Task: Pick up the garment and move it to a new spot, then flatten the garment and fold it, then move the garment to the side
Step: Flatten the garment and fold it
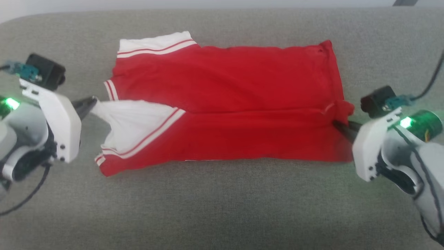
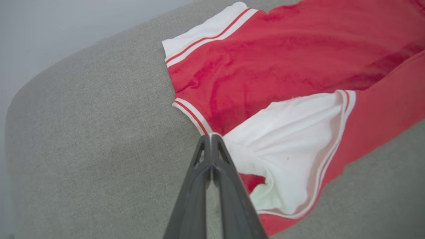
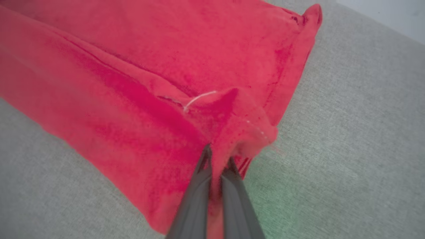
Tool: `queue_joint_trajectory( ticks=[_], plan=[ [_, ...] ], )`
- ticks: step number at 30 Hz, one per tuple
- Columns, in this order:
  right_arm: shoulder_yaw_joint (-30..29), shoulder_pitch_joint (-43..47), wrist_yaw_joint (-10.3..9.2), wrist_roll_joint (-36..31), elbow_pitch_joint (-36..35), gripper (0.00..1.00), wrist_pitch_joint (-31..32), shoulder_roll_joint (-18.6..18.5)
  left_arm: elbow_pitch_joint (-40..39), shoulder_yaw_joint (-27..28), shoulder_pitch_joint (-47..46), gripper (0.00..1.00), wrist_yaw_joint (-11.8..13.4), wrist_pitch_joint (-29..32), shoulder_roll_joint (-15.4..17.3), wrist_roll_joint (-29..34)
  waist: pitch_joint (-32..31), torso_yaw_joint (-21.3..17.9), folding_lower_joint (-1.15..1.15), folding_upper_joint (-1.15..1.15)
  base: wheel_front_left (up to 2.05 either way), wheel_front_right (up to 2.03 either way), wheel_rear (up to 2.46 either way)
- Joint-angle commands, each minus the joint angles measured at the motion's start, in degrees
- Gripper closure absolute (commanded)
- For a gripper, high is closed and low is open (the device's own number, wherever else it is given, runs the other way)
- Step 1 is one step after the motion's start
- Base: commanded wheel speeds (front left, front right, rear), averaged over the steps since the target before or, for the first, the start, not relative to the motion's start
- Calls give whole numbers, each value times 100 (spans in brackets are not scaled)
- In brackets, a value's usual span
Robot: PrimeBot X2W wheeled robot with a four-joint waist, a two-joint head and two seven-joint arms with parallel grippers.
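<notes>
At garment (image 1: 225, 86) ends, left gripper (image 1: 91, 103) and right gripper (image 1: 338, 125) pinch

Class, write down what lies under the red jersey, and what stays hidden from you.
The garment lies on a grey fabric cushion, visible all round it. Its near half appears folded over, so the layer and cushion underneath are covered.

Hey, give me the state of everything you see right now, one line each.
garment: lying on the grey cushion, partly folded lengthwise, pinched at both ends.
left end effector: shut on the white sleeve.
right end effector: shut on the garment's red hem end.
</notes>
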Motion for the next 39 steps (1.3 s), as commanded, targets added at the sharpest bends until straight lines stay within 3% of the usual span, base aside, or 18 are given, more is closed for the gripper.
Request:
queue_joint_trajectory(
  ticks=[1,10,14,15,17,18,19,20,21,22,31,39],
  plan=[
    [-6,-100,1,-55,43,100,15,60,95,2,-88,100,-57,-16,-43,54,69,-49,0,0,0,0,0],
    [168,-788,1,-472,805,100,-92,656,1882,-95,-521,100,-782,-2,-829,91,434,-167,0,0,0,0,0],
    [319,-975,1,-462,1072,100,-129,794,2548,-133,-566,100,-993,90,-1172,-93,507,-176,0,0,0,0,0],
    [357,-1008,1,-446,1128,100,-140,815,2686,-149,-563,96,-1041,142,-1249,-147,518,-179,0,0,0,0,0],
    [405,-1083,1,-432,1231,100,-173,845,2922,-167,-584,73,-1102,204,-1369,-247,528,-183,0,0,0,0,0],
    [420,-1124,1,-429,1274,100,-203,853,3019,-164,-588,56,-1124,249,-1425,-315,528,-182,0,0,0,0,0],
    [422,-1162,1,-440,1332,76,-236,859,3106,-166,-590,45,-1136,295,-1480,-356,521,-184,0,0,0,0,0],
    [419,-1197,0,-464,1380,59,-268,858,3176,-182,-598,17,-1155,354,-1516,-376,509,-182,0,0,0,0,0],
    [424,-1231,0,-481,1420,37,-297,863,3246,-185,-600,0,-1162,436,-1551,-460,494,-180,0,0,0,0,0],
    [411,-1263,0,-489,1469,0,-324,869,3314,-184,-605,0,-1170,549,-1583,-532,479,-176,0,0,0,0,0],
    [158,-1288,1,-628,1462,0,-645,827,3434,-241,-891,0,-1173,1066,-1619,-666,213,-60,0,0,0,0,0],
    [-639,-924,1,-1065,1229,0,-1137,893,2911,-349,-827,0,-846,1617,-1437,-707,-5,49,0,0,0,0,0]
  ],
)
